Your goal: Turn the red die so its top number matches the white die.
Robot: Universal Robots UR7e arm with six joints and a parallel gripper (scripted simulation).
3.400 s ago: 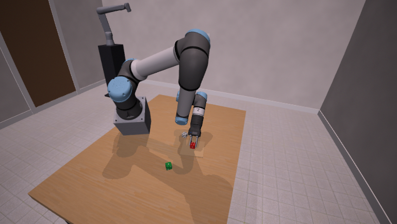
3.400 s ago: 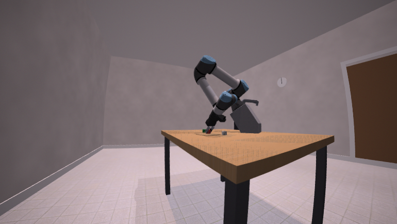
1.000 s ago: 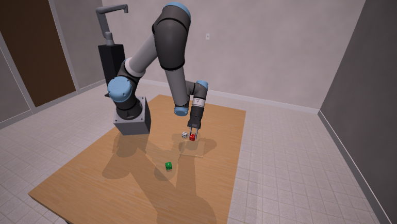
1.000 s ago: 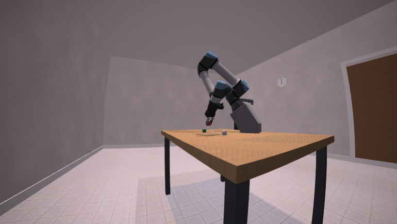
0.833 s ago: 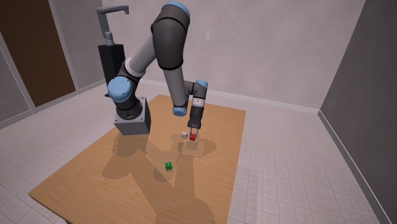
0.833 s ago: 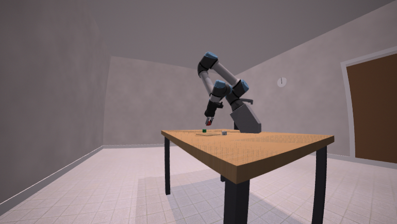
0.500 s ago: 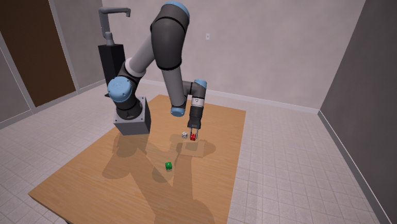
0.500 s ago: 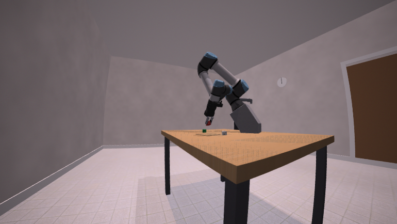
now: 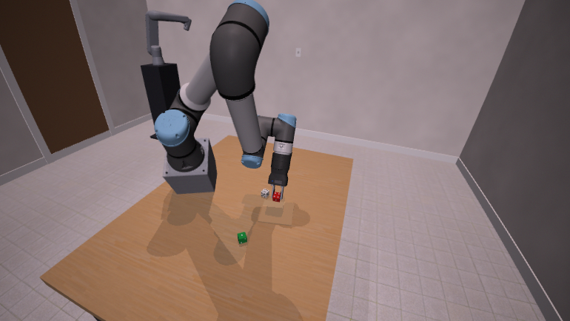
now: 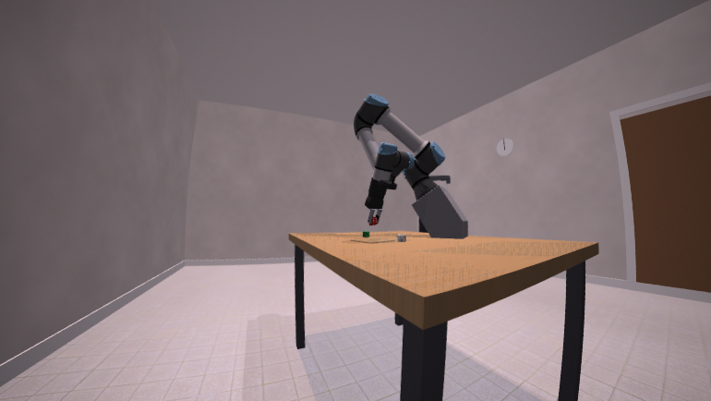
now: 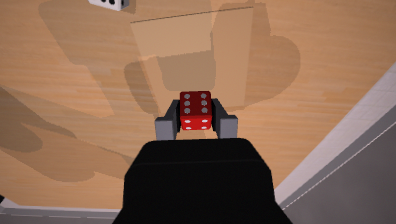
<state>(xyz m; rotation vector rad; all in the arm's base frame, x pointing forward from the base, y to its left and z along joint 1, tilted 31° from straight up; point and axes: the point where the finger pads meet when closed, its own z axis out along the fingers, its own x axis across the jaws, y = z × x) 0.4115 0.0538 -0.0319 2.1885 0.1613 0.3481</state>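
Note:
My gripper (image 9: 277, 195) is shut on the red die (image 9: 276, 196) and holds it in the air above the far edge of the thin tan mat (image 9: 276, 213). In the wrist view the red die (image 11: 195, 110) sits between the two fingers, with a six-pip face toward the camera. The mat (image 11: 172, 35) lies below and ahead of it. The white die (image 9: 264, 193) rests on the table just left of the gripper; only its edge shows in the wrist view (image 11: 111, 4). In the exterior view the gripper (image 10: 373, 219) hangs clear of the table.
A green die (image 9: 241, 237) lies on the table nearer the front, away from the mat. The robot base (image 9: 190, 167) stands at the table's back left. The table's right edge (image 9: 339, 222) is close to the mat.

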